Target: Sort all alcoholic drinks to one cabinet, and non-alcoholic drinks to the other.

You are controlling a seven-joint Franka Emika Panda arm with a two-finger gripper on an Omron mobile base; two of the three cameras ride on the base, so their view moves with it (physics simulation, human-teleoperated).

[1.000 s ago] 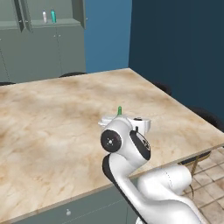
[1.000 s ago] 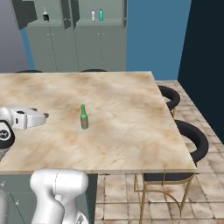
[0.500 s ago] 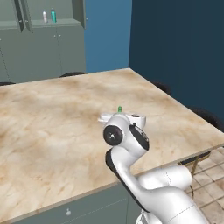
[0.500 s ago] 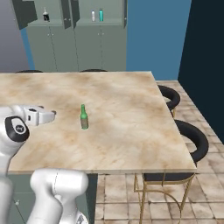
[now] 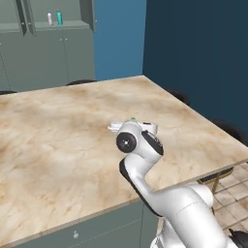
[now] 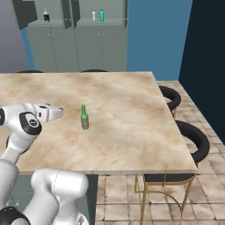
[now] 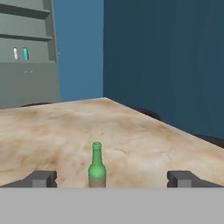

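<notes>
In the right base view, the black-labelled bottle (image 6: 46, 16) stands in the left cabinet (image 6: 40, 39), and the white bottle (image 6: 93, 16) and teal bottle (image 6: 101, 15) stand side by side in the right cabinet (image 6: 99, 41). The tool (image 7: 111, 178) is spread fully wide and holds nothing, levelled over the marble bench (image 6: 127, 114). The green glass bottle (image 7: 96, 166) stands upright on the bench just ahead of it, beyond its fingertips (image 7: 41, 178).

We see a green glass bottle (image 7: 96, 166), glossy and translucent, at lower centre of the hand view. The table (image 6: 127, 114) beneath it looks like polished beige marble (veined, with a soft sheen). The cabinets (image 6: 79, 41) at upper left of the right base view look matt grey-green, smooth and painted.
</notes>
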